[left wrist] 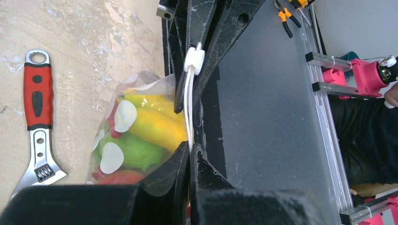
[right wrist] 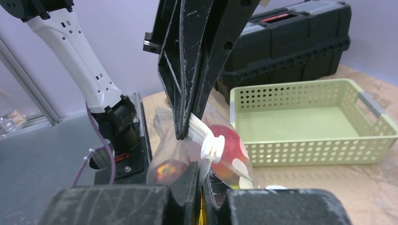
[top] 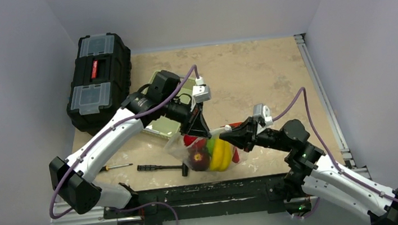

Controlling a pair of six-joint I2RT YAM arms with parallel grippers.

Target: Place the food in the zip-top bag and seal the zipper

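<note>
The left gripper (left wrist: 190, 154) and right gripper (right wrist: 203, 171) both clamp the zipper (left wrist: 188, 108), stretched between them mid-frame; the right sits at its white tab (left wrist: 194, 61).

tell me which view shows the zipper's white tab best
The right wrist view: the white tab is close and unblocked, against a red fruit in the bag. The left wrist view shows it smaller, set between dark fingers. In the top view it is tiny but visible.
</note>
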